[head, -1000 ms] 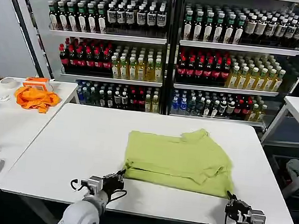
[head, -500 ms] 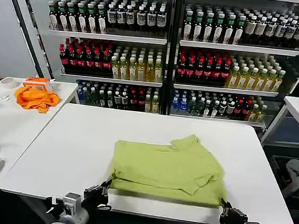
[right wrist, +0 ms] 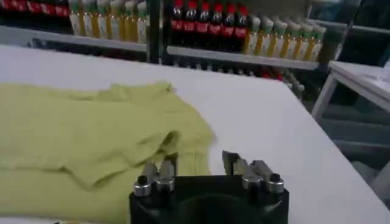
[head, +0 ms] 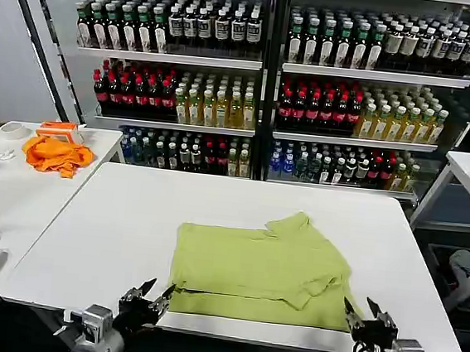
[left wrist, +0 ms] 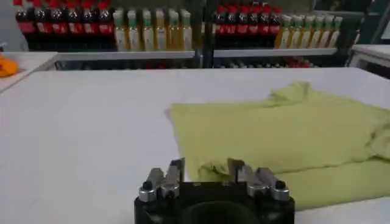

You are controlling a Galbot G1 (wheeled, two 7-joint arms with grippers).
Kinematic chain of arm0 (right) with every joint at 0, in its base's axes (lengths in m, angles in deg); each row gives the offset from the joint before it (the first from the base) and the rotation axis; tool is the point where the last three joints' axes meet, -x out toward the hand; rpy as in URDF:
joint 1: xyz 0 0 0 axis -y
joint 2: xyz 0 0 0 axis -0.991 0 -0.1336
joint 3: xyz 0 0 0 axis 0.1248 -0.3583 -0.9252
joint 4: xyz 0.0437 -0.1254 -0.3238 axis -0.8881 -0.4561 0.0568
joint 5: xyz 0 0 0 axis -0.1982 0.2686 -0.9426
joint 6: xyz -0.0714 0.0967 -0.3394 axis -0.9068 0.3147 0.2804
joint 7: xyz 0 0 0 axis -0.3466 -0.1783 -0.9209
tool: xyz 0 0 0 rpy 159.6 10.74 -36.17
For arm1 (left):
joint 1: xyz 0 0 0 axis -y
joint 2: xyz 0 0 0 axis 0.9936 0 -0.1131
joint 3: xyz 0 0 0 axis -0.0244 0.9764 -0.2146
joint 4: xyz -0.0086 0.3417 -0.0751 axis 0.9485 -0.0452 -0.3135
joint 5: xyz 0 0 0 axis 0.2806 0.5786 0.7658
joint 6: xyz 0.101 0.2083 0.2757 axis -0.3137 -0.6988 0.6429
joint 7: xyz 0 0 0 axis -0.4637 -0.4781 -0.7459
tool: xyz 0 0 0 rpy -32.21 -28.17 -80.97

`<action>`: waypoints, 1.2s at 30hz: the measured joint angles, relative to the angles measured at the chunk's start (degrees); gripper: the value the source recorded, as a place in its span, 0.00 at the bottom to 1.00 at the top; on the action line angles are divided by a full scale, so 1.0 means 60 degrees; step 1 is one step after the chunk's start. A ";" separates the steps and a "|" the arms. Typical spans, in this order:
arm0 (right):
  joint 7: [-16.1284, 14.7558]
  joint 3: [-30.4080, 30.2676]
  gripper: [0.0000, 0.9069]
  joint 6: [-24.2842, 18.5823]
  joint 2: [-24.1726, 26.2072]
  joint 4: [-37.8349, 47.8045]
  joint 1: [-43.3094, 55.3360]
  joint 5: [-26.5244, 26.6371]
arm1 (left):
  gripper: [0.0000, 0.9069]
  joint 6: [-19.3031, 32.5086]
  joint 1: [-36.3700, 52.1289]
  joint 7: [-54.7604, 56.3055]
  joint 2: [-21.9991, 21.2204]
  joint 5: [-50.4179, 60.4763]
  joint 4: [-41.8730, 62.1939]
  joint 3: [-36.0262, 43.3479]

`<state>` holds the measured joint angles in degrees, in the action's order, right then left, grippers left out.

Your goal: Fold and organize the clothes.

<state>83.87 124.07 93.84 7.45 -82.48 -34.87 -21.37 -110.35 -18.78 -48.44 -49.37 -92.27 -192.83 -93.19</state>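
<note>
Nearest, both grippers sit at the table's near edge, off the cloth. Left gripper point(head: 152, 294) at about 7 o'clock from table centre, fingers spread wide, nothing between them; in the left wrist view the left gripper point(left wrist: 206, 172) points at the shirt's near-left corner, just short of the hem. Right gripper point(head: 361, 315) at about 5 o'clock, jaws likewise parted and empty; the right wrist view puts it point(right wrist: 199, 166) just beside the near-right corner, touching or not I cannot quite tell.

T-shirt point(head: 260, 266) lies on the near half of the white table point(head: 115, 214), slightly toward 6 o'clock from centre. Light lime-green cotton, soft, matte. Already folded at least once: rough rectangle, an upper layer lying over a longer lower layer along the near edge, one sleeve or collar bump poking out at 12 o'clock. Edges wavy, a few wrinkles, not crisp.

Step in hand, as a judgement: a release after dragging or laying the fold, grippers free at the corners. Next move probably calls for gripping both far corners evenly and carrying them toward 6 o'clock for another fold, pinching both layers so the lower one doesn't slide on the smooth tabletop.

Farther out, orange cloth point(head: 56, 155) bunched on the side table at 10 o'clock. Behind, shelves of bottles point(head: 260, 87) at 12 o'clock.
</note>
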 measured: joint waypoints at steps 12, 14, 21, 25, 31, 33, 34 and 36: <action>0.0326 -0.2104 1.00 0.0108 -0.0025 0.2916 0.4153 0.0913 | 1.00 -0.0022 0.2935 0.0144 -0.0266 -0.0764 0.2422 0.0976; 0.0332 -0.2411 1.00 0.0107 -0.0086 0.3446 0.4738 0.1013 | 1.00 -0.0020 0.3425 0.0147 -0.0339 -0.0796 0.2847 0.1170; 0.0333 -0.3318 1.00 0.0061 -0.0451 0.5299 0.6515 0.1153 | 1.00 0.0091 0.5065 0.0114 -0.0639 -0.0858 0.4464 0.1882; 0.0331 -0.3695 1.00 0.0019 -0.0688 0.6222 0.7277 0.1181 | 1.00 0.0113 0.5830 0.0095 -0.0850 -0.0793 0.5281 0.2209; 0.0294 -0.4100 1.00 -0.0005 -0.1030 0.7380 0.8155 0.1234 | 1.00 0.0129 0.6661 0.0098 -0.1091 -0.0650 0.6259 0.2528; 0.0282 -0.4201 1.00 -0.0006 -0.1131 0.7722 0.8390 0.1252 | 0.90 0.0132 0.6828 0.0107 -0.1132 -0.0628 0.6485 0.2590; 0.0279 -0.4249 1.00 -0.0006 -0.1179 0.7872 0.8495 0.1258 | 0.19 0.0132 0.6885 0.0105 -0.1141 -0.0626 0.6569 0.2617; 0.0262 -0.4329 1.00 -0.0006 -0.1264 0.8161 0.8674 0.1287 | 0.04 0.0133 0.6987 0.0114 -0.1146 -0.0617 0.6703 0.2652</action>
<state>85.44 98.10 93.81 -0.13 -33.51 17.18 -13.64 -109.56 23.14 -47.75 -56.25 -95.97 -152.61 -77.28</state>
